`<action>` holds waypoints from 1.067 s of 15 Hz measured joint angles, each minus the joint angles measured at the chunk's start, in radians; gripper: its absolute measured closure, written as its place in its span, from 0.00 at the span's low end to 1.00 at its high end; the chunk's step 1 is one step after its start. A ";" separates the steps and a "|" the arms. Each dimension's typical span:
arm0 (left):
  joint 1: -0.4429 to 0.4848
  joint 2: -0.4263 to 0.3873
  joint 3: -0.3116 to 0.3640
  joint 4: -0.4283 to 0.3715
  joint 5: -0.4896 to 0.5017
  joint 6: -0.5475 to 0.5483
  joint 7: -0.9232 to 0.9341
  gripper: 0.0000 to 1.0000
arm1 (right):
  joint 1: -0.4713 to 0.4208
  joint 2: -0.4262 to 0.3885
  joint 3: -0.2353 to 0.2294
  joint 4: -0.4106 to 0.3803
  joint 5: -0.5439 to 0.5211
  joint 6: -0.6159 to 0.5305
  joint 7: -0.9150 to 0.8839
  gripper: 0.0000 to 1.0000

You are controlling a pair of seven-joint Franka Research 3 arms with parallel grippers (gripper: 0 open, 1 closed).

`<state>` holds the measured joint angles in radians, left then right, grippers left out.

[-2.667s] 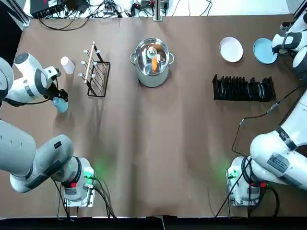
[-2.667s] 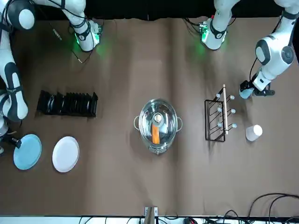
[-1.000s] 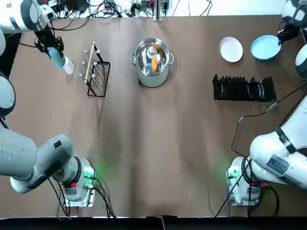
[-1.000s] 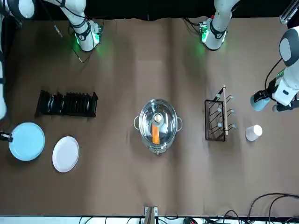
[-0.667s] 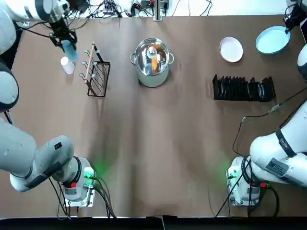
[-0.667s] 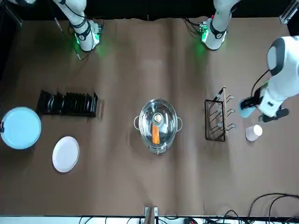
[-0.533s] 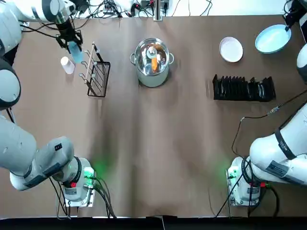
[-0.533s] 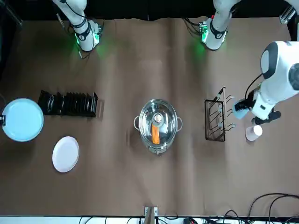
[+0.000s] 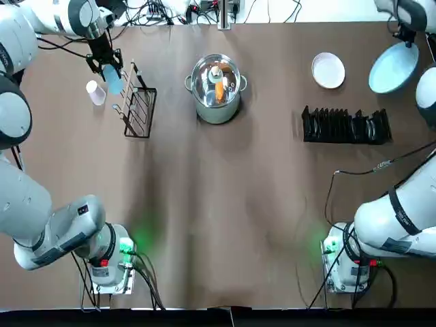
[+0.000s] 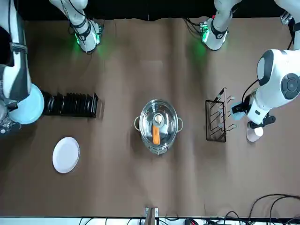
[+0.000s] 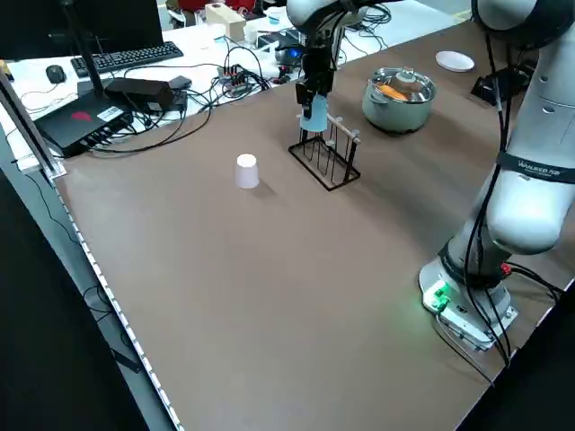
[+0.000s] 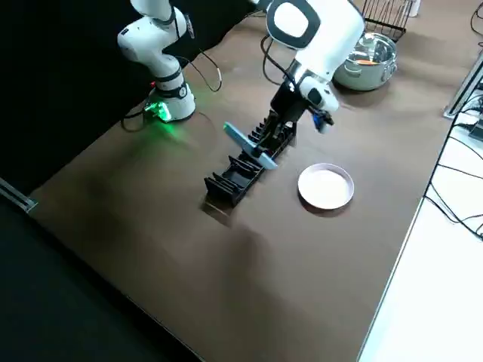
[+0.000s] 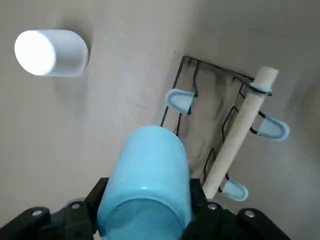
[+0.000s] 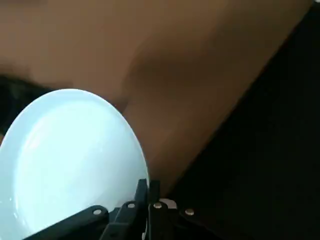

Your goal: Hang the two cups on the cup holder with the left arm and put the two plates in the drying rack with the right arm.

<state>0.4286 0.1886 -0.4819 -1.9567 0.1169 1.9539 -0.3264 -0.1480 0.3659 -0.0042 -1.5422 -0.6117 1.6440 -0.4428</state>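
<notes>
Top view: left pincer grips the blue cup just beside the cup holder; white cup sits on the surface. Right side view: right pincer clamps the blue plate, tilted above the drying rack.

From the front, the left arm's gripper partly covered the small white cylindrical cup; the round light blue plate ran off the right wrist view's edge.
</notes>
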 joint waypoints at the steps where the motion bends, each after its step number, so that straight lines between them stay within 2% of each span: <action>1: 0.000 0.005 0.000 0.000 0.011 0.000 -0.001 0.31 | 0.005 -0.017 0.000 -0.048 -0.055 0.010 -0.001 0.97; 4: 0.000 0.019 0.000 0.000 0.023 0.000 -0.004 0.31 | -0.003 -0.084 -0.012 -0.236 -0.135 0.156 -0.001 0.97; 5: 0.000 0.030 0.000 0.000 0.023 0.009 -0.005 0.31 | -0.022 -0.125 -0.019 -0.341 -0.154 0.239 -0.001 0.97; 6: 0.000 0.036 0.000 0.000 0.024 0.015 -0.005 0.31 | -0.024 -0.138 -0.020 -0.379 -0.162 0.254 -0.002 0.97; 9: 0.000 0.054 0.000 0.000 0.024 0.029 -0.005 0.31 | -0.014 -0.151 -0.015 -0.451 -0.219 0.277 -0.001 0.97; 12: -0.001 0.071 0.000 0.000 0.026 0.042 -0.005 0.31 | 0.000 -0.151 -0.011 -0.478 -0.238 0.290 0.008 0.97; 16: -0.001 0.088 0.000 0.000 0.046 0.051 -0.005 0.29 | 0.063 -0.148 -0.007 -0.526 -0.272 0.290 0.132 0.97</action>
<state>0.4280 0.2763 -0.4817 -1.9567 0.1633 2.0047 -0.3314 -0.0853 0.2182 -0.0113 -2.0686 -0.8835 1.9337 -0.3111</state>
